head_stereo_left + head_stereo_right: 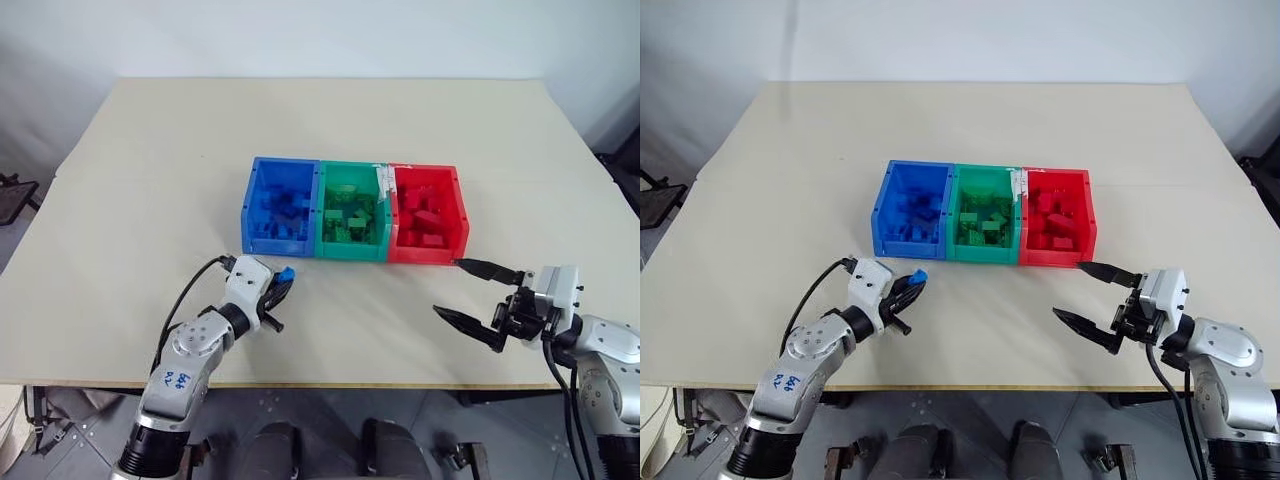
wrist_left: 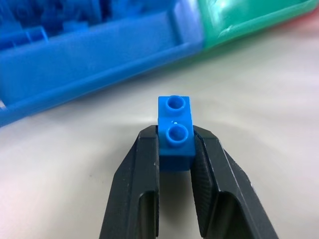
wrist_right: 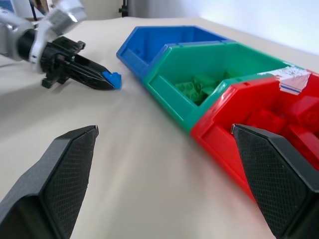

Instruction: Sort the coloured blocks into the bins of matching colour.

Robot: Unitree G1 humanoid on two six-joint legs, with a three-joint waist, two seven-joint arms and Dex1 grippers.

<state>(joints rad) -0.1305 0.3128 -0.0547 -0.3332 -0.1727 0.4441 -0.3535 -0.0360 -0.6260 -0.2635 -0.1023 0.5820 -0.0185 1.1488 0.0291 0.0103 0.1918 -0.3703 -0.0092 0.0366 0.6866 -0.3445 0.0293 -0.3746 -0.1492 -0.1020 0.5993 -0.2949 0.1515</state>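
Beige and broad, the table [image 1: 150,170] carries everything, and the row of bins sits near its middle as the landmark. Three joined open boxes make up that row: the blue bin [image 1: 251,205] at the robot's left end, the green bin [image 1: 320,215] in the centre, the red bin [image 1: 461,215] at the right end. Each holds a heap of bricks of its own colour. A white label [image 1: 383,180] is stuck on the rim where green meets red.

Just in front of the blue bin, on the robot's side of the row, the left claw [image 1: 285,280] is clenched on a blue block [image 2: 174,132]. Its two black fingers [image 2: 137,184] pinch the brick's sides, and the studs face up, with part of the brick jutting out past the fingertips. The brick is close to the blue bin's front wall but outside it, over the bare table.

In front of the red bin's right corner, the right claw [image 1: 478,293] is released, its fingers spread wide with nothing between them. One fingertip reaches close to the red bin's front corner; the other points out over the table nearer the robot.
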